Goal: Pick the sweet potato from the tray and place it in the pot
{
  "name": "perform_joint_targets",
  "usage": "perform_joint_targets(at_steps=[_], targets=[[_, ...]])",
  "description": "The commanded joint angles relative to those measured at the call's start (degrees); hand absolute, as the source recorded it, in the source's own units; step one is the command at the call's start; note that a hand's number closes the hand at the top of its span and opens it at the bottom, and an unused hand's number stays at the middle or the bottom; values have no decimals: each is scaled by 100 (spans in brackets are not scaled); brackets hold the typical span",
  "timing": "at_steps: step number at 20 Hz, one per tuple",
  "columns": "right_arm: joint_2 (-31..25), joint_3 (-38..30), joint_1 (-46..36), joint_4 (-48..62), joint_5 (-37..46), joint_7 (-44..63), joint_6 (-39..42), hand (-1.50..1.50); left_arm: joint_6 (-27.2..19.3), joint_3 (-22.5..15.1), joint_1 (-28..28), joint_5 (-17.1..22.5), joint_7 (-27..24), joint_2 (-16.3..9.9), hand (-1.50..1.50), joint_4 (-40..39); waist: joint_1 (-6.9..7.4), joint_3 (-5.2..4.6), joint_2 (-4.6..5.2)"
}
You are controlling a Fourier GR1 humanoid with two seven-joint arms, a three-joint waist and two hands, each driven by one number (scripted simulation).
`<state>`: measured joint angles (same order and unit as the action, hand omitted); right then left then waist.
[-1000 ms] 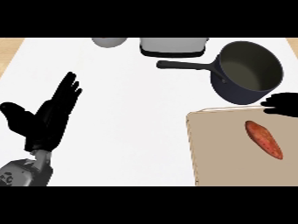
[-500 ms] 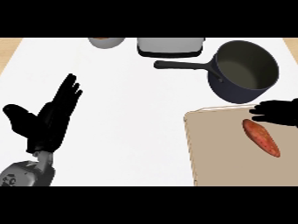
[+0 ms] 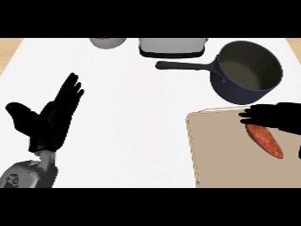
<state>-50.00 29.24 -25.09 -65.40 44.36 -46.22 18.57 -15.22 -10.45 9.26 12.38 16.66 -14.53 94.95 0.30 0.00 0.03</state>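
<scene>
An orange sweet potato (image 3: 264, 140) lies slantwise on the tan tray (image 3: 224, 154) at the lower right. My right hand (image 3: 288, 121) hovers over the potato's upper end, fingers spread and pointing left, thumb hanging down beside it; nothing is held. The dark pot (image 3: 247, 73) stands just beyond the tray, empty, its long handle (image 3: 184, 66) pointing left. My left hand (image 3: 48, 119) rests open at the left, fingers up.
A white toaster-like appliance (image 3: 172, 46) sits at the back centre, and a small grey bowl (image 3: 107, 42) to its left. Wooden floor shows past the counter's left and right edges.
My right hand has come in from the right edge and moved left over the tray, reaching the potato's upper end. The view has shifted slightly. The left hand is unchanged.
</scene>
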Motion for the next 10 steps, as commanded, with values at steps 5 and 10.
perform_joint_targets(at_steps=[5, 10], targets=[[570, -3, -196, 237, 1013, 187, 98, -150, 212, 227, 301, -107, -60, 192, 0, -311, -6, 0, 4], [716, -192, -162, 958, 1584, -194, -296, -150, 486, 317, -146, -96, 34, 81, 0, 124, 25, 1, 3]])
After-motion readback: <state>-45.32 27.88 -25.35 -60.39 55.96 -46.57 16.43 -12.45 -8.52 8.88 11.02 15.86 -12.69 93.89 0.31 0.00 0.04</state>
